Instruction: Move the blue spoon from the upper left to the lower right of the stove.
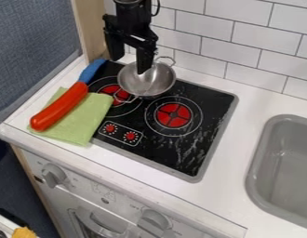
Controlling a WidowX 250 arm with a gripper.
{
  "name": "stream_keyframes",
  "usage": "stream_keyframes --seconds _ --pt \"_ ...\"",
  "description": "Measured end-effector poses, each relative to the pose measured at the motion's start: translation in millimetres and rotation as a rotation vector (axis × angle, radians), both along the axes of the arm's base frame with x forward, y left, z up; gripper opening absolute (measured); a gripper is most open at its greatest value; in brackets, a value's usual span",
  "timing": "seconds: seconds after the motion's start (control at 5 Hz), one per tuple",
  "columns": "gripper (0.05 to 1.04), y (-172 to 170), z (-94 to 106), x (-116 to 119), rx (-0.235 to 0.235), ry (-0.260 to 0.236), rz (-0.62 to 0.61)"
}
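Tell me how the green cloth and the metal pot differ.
The green cloth is flat and matte, while the metal pot is round, hollow and shiny. The cloth has no handles; the pot has small loop handles. A long red piece lies across the cloth, whereas the gripper hangs at the pot. Both rest at least partly on the black stove.
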State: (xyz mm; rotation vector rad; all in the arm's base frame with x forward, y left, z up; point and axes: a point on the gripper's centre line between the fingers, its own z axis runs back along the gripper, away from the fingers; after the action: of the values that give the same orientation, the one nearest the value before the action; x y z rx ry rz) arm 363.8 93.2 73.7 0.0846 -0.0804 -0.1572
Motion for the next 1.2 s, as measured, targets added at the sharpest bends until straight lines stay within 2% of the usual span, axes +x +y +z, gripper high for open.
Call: stream_keyframes --seconds 0.2,0.4,0.6,0.8,1.0,1.2 --pt "1.001 -1 -11.2 -1 -0.014 0.030 -0.001" --pt "1.001 17 -8.2 6 -0.059 0.026 0.036" --pt "1.001 54 -6.0 12 -0.090 0.019 0.135" --pt "1.001 77 5.7 16 -0.084 -0.023 0.193" --pt "1.001 94 5.1 10 -0.075 -0.030 0.253" --pt "1.001 98 -9.7 0 -0.046 -0.011 0.292"
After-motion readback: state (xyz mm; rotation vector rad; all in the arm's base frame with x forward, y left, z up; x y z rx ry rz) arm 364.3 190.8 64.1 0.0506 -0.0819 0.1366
